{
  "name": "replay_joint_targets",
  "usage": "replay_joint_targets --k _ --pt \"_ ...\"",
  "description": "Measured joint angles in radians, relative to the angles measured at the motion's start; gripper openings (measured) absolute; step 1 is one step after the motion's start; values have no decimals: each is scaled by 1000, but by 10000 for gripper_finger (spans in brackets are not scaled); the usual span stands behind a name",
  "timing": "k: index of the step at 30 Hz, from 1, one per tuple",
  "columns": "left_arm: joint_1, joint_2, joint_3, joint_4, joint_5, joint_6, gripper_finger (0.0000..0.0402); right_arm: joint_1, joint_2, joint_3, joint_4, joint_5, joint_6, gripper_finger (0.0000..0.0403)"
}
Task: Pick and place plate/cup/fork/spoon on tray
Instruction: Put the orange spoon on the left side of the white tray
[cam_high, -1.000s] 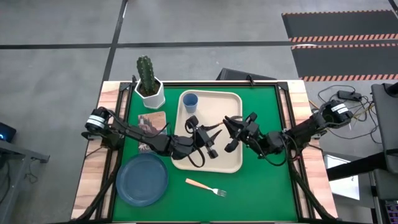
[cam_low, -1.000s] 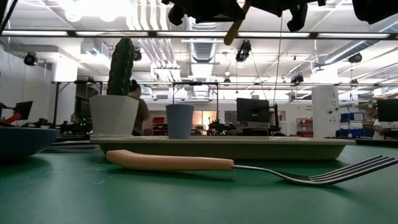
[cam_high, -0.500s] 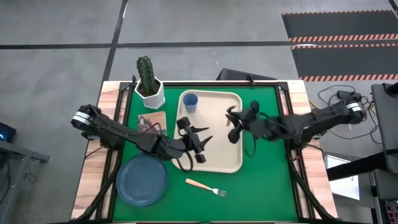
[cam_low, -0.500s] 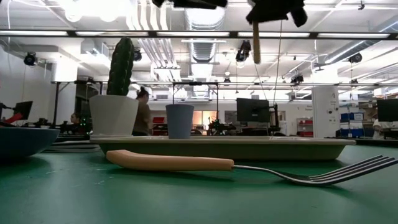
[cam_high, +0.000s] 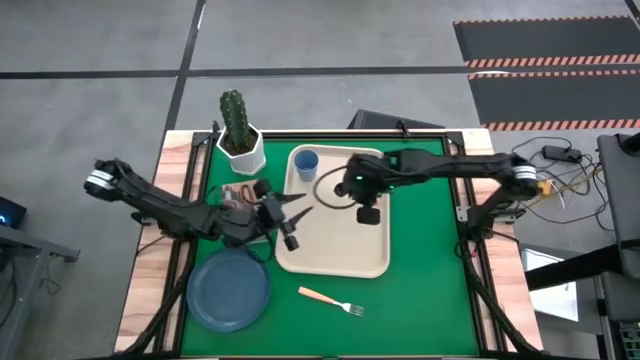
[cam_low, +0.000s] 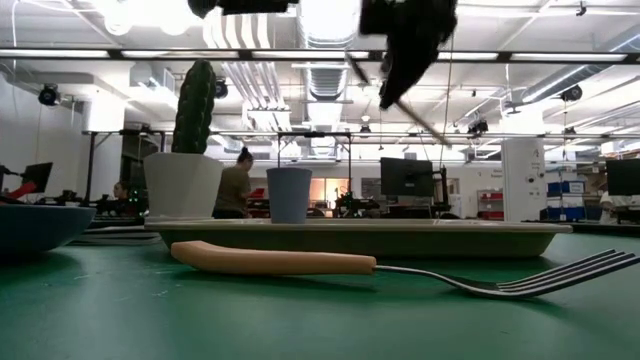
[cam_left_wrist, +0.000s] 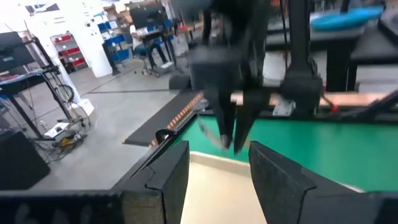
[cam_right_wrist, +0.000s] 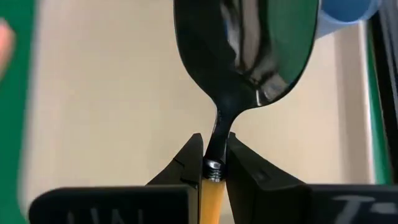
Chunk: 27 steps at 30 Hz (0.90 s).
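The cup (cam_high: 306, 163) sits at the tray's (cam_high: 370, 262) 11 o'clock corner, the right gripper (cam_high: 366, 212) pinches the spoon (cam_right_wrist: 245, 43) above it, the left gripper (cam_high: 290, 225) hangs open at its 9 o'clock edge, and the plate (cam_high: 229, 289) and fork (cam_high: 331, 301) remain on the table.

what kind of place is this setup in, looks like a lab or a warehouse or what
Most likely a robotics lab or workshop in an industrial hall. The low view shows exposed ceiling ducts and computer monitors behind the green table, and the high view shows a concrete floor with striped hazard mats.
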Motion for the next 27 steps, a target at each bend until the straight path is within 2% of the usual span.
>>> replay_joint_targets --k 4,10,17,27 --pt "1 -74 -89 82 -1 5 148 -21 130 27 13 1 -156 30" --pt "2 -141 -146 96 -3 7 148 -43 323 105 26 8 -265 32" --pt "3 -171 -147 98 -3 40 148 -56 490 208 14 7 -307 32" --pt "3 -212 -144 125 -2 80 148 -66 626 326 -55 14 -307 37"
